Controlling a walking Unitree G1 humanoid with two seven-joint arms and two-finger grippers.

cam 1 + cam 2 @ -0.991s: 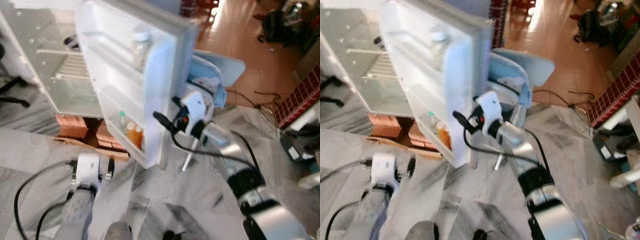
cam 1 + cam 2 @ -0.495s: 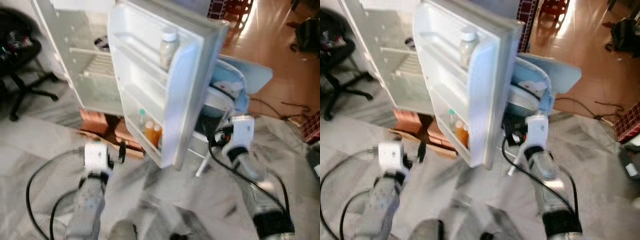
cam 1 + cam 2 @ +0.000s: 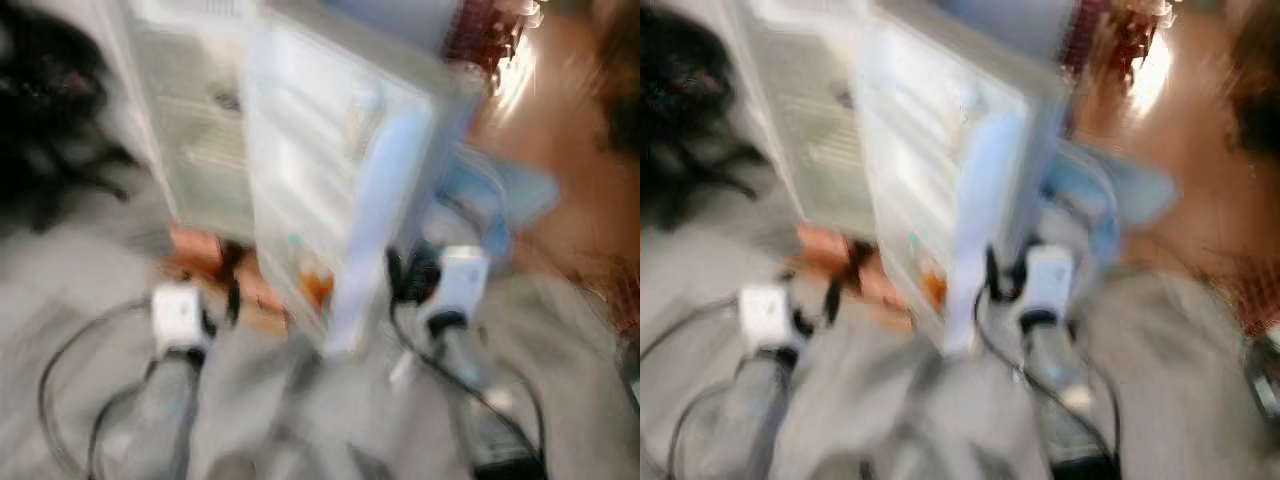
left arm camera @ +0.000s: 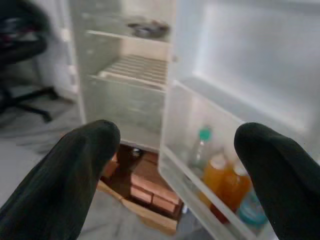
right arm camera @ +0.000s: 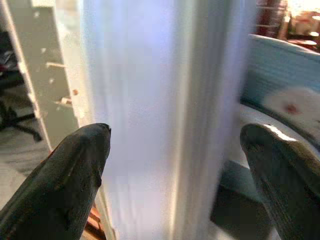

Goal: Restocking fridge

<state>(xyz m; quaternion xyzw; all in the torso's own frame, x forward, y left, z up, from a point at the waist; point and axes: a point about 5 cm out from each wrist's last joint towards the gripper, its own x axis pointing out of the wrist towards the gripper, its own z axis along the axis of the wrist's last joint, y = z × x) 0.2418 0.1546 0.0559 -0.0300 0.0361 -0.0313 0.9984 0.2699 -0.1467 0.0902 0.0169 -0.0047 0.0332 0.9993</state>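
Note:
The white fridge stands open, its door (image 3: 350, 190) swung toward me; the head views are badly blurred. The door's lower shelf holds two orange bottles (image 4: 222, 177) and a green-capped bottle (image 4: 201, 147). A jar stands blurred on the upper door shelf (image 3: 362, 110). My left gripper (image 4: 175, 137) is open and holds nothing, low in front of the fridge and facing the door shelf. My right gripper (image 5: 175, 135) is open too, just to the right of the door, with the door's edge (image 5: 160, 115) in front of its fingers.
Bricks (image 4: 150, 187) prop up the fridge. Wire shelves (image 4: 137, 70) sit inside, with a dark item (image 4: 145, 29) on the top one. A black office chair (image 4: 25, 55) stands at the left. A light-blue chair (image 5: 285, 65) is behind the door. Cables trail over the grey floor.
The head view has swung and blurred as the camera moved. My right gripper has come away from the door's outer face and moved across beside its edge. The door stays open.

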